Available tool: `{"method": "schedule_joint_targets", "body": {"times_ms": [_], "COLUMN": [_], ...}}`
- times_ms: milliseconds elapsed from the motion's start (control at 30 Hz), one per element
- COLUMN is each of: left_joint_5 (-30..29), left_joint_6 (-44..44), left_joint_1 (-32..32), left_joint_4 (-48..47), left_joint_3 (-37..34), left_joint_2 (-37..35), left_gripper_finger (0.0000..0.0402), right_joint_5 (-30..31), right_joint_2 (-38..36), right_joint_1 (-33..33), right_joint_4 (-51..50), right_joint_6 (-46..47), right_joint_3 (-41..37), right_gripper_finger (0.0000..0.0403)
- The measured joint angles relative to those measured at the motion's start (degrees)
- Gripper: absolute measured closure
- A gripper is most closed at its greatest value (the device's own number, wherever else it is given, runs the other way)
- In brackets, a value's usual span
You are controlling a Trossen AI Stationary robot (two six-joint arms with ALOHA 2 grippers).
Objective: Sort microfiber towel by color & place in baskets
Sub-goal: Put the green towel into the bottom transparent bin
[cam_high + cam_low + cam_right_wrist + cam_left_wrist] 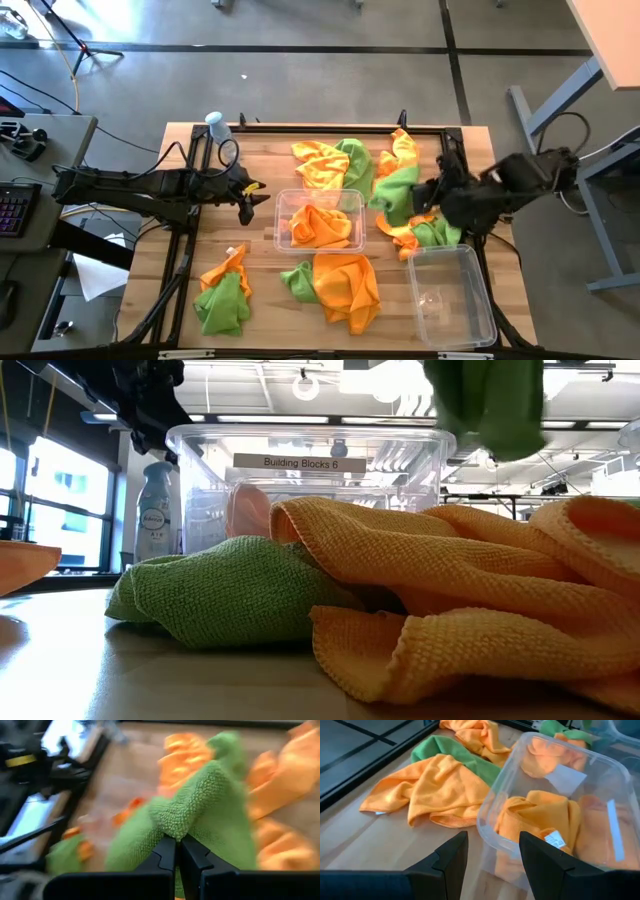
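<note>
We see the right tool (177,851) pinching a fuzzy green towel (200,815), bunched up; left tool (492,850) part open, empty.

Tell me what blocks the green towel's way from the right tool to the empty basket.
Nothing visible does. The right tool holds the green towel lifted, and the empty basket lies open just beside it.

The room is bright. In the low view, ceiling lights (305,385) glow white and a window (55,500) shines on one side, and the near orange towel (480,610) looks soft and fuzzy. The right wrist view is smeared with blur around the green towel (210,815). The worktop (260,300) is evenly lit with faint shadows.
</note>
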Motion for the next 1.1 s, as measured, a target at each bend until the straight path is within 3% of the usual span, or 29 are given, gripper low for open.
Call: {"method": "schedule_joint_targets", "body": {"times_ms": [133,267,533,633,1000,1100], "left_joint_5": [0.1,0.4,3.5,3.5,3.5,3.5], "left_joint_6": [0.0,0.0,2.0,2.0,3.4,3.4], "left_joint_1": [0.0,0.0,0.0,0.0,0.0,0.0], "left_joint_4": [-0.1,-0.5,-0.5,-0.5,-0.5,-0.4], "left_joint_3": [0.0,0.0,0.0,0.0,0.0,0.0], "left_joint_2": [0.0,0.0,0.0,0.0,0.0,0.0], "left_gripper_finger": [0.0234,0.0234,0.0234,0.0234,0.0234,0.0234], "right_joint_5": [-2.2,-9.3,-36.9,-44.0,-52.5,-58.3], "right_joint_2": [5.2,8.9,12.3,13.2,13.4,13.9], "right_joint_1": [5.0,8.2,14.7,18.0,26.5,27.0], "right_joint_4": [0.3,0.3,-0.1,0.0,-0.1,-0.1], "right_joint_6": [3.3,7.2,19.2,23.8,41.3,42.2], "right_joint_3": [8.1,12.1,10.3,10.3,10.3,10.3], "right_gripper_finger": [0.0403,0.0403,0.0403,0.0403,0.0403,0.0403]}}
